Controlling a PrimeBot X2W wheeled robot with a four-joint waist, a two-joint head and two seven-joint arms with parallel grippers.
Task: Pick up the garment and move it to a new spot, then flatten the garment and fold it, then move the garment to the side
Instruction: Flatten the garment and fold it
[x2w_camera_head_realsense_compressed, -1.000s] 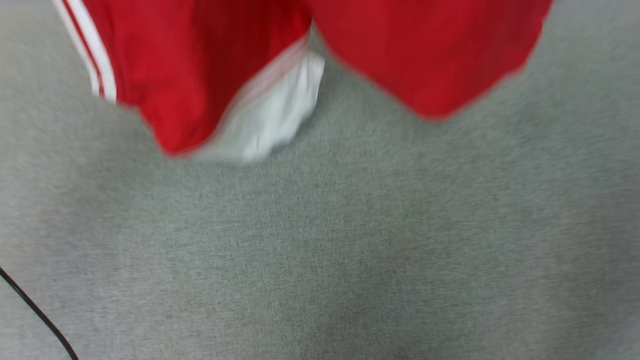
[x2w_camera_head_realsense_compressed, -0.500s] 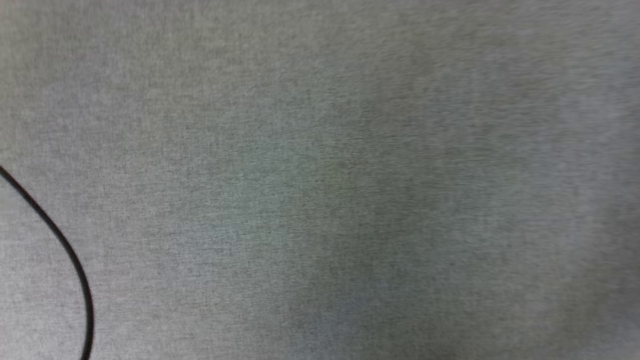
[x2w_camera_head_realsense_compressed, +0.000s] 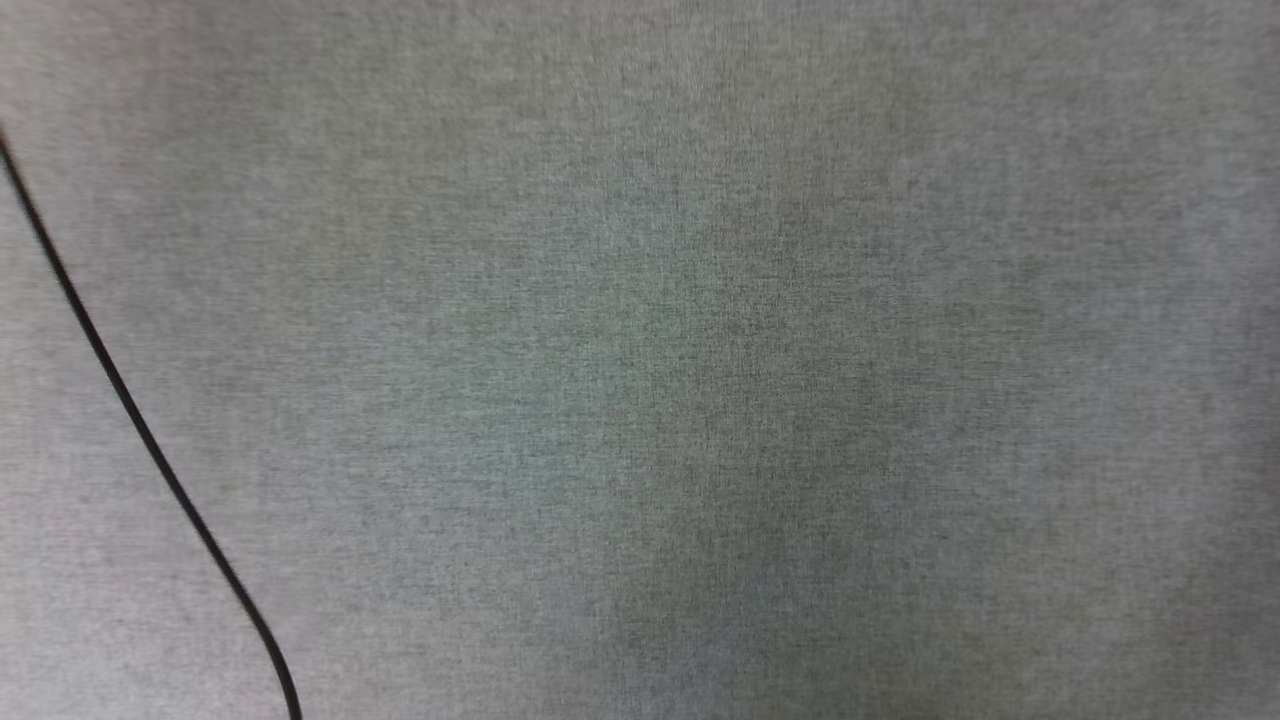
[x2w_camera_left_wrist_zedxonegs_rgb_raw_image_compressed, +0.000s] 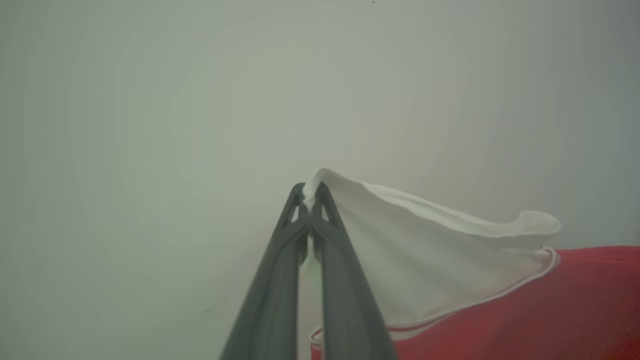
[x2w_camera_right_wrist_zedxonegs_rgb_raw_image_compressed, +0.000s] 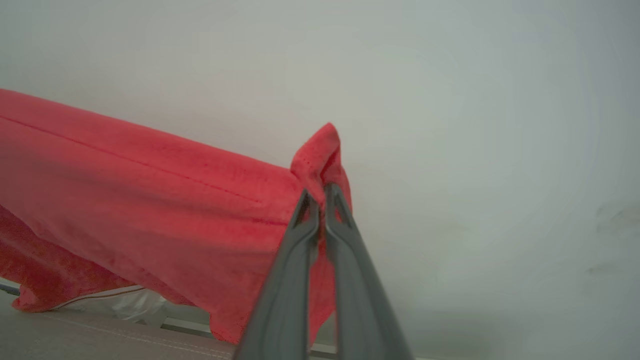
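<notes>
The garment is held up in the air between my two grippers. In the left wrist view my left gripper is shut on the tip of a white panel, with red cloth hanging away to the lower right. My right gripper is shut on a bunched corner of the garment's red hem, and the red cloth stretches off to the left and hangs down. The head view looks at the grey cloth-covered table top.
A thin black cable runs across the left of the grey table top in the head view. Behind both grippers is a plain pale wall. A strip of the grey table top shows at the lower left of the right wrist view.
The head camera has swung, so the red and white cloth that hung at the top of the head view has left the picture. The cable's place in the frame has shifted with it.
</notes>
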